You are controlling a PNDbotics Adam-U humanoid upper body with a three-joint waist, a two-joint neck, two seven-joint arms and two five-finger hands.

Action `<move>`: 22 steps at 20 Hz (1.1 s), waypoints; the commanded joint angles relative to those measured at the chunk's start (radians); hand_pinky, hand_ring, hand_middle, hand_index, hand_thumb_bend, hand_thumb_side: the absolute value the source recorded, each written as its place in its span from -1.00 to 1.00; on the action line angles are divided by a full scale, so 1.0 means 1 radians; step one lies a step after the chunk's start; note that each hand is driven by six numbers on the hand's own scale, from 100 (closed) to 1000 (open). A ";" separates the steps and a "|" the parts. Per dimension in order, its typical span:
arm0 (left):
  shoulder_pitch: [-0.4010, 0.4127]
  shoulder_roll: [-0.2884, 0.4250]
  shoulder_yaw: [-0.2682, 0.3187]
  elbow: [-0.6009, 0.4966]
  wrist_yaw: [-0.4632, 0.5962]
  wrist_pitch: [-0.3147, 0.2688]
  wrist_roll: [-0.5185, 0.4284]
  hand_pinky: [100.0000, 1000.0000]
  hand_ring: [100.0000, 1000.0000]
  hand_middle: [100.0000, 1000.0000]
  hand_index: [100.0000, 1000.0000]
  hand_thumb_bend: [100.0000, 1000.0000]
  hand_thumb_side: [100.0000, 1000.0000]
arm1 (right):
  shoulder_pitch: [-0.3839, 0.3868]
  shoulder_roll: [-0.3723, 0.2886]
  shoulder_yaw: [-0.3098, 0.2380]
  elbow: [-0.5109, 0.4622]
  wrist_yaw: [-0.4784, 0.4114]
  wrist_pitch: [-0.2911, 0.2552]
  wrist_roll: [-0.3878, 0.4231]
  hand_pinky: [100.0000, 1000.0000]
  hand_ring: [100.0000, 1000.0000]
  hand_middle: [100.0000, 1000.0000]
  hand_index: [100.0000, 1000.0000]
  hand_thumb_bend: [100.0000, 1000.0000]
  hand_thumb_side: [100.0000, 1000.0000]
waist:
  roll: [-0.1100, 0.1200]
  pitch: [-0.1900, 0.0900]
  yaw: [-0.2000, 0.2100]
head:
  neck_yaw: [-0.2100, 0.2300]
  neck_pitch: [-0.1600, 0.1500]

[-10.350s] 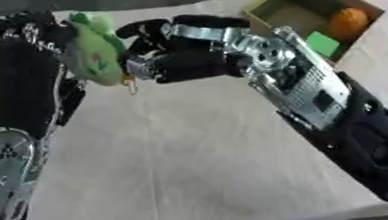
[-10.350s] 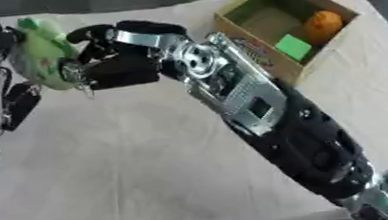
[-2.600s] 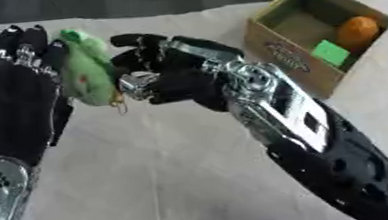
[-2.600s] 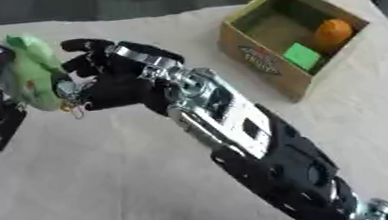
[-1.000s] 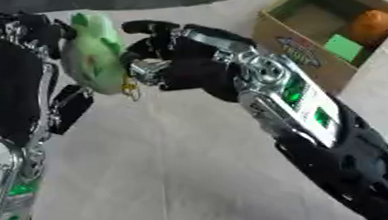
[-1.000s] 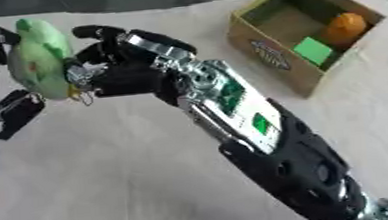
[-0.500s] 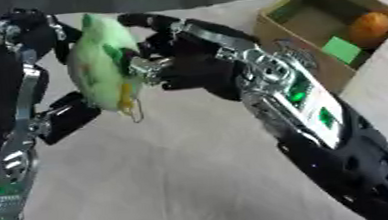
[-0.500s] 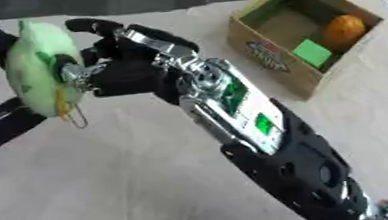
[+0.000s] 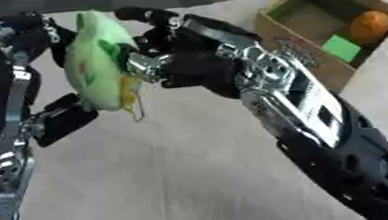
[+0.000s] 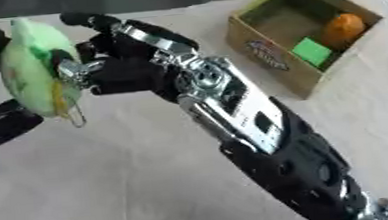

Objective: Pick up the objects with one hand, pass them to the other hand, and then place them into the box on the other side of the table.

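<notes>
A green plush toy [image 9: 93, 65] with a yellowish loop hanging under it is held in the air over the table's left side. My left hand [image 9: 16, 42] is at its left side, fingers curled at its top and thumb [image 9: 62, 118] against its lower end. My right hand [image 9: 189, 57] reaches across from the right, with fingers stretched out beside the toy's upper right and its thumb pressed on the toy's right side. The open cardboard box [image 9: 302, 52] stands at the far right, holding an orange ball [image 9: 370, 26] and a green block [image 9: 341, 48].
A pale cloth covers the table [image 9: 169, 184]. My right forearm [image 9: 321, 121] stretches diagonally from the lower right across the middle, passing close by the box's front wall. The table's far edge and a dark background lie along the top.
The toy has shifted a little right and turned broadside to me. My right hand has stayed open against it, and my left arm has dropped lower at the left edge.
</notes>
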 commanded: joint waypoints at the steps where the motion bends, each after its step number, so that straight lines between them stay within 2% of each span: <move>1: -0.018 0.008 -0.008 -0.007 0.030 0.000 0.026 -0.20 -0.26 -0.69 -0.19 -0.66 -1.00 | -0.013 -0.007 -0.014 -0.001 0.009 -0.008 -0.004 1.00 1.00 0.69 1.00 -1.00 -0.68 | 0.004 -0.015 -0.001 | -0.003 0.006; 6: -0.012 0.005 -0.020 0.036 0.064 0.003 0.058 -0.21 -0.27 -0.71 -0.19 -0.69 -1.00 | -0.014 -0.010 -0.019 -0.001 0.001 -0.020 -0.007 1.00 1.00 0.69 1.00 -1.00 -0.68 | 0.004 -0.016 -0.004 | 0.006 0.002; 13: -0.009 0.002 -0.019 0.053 0.059 0.006 0.075 -0.19 -0.28 -0.70 -0.19 -0.69 -1.00 | -0.014 -0.009 -0.016 -0.001 0.009 -0.017 0.000 1.00 1.00 0.70 1.00 -1.00 -0.67 | 0.001 -0.016 -0.001 | 0.014 0.000; 15: -0.009 0.002 -0.015 0.053 0.036 0.020 0.086 -0.20 -0.28 -0.69 -0.19 -0.66 -1.00 | -0.014 -0.008 -0.015 -0.001 0.010 -0.011 0.012 1.00 1.00 0.70 1.00 -1.00 -0.65 | -0.001 -0.016 0.000 | 0.013 0.000; 17: -0.011 0.006 -0.010 0.048 -0.020 0.040 0.092 -0.22 -0.27 -0.66 -0.19 -0.55 -1.00 | -0.016 -0.006 -0.019 -0.001 0.012 -0.009 0.023 1.00 1.00 0.70 1.00 -1.00 -0.63 | -0.001 -0.017 0.000 | 0.013 0.000; 22: -0.008 0.002 -0.007 0.054 -0.119 0.099 0.108 -0.22 -0.26 -0.66 -0.19 -0.52 -1.00 | -0.020 -0.003 -0.027 -0.001 0.022 0.006 0.047 1.00 1.00 0.70 1.00 -1.00 -0.54 | -0.001 -0.015 -0.003 | 0.013 -0.001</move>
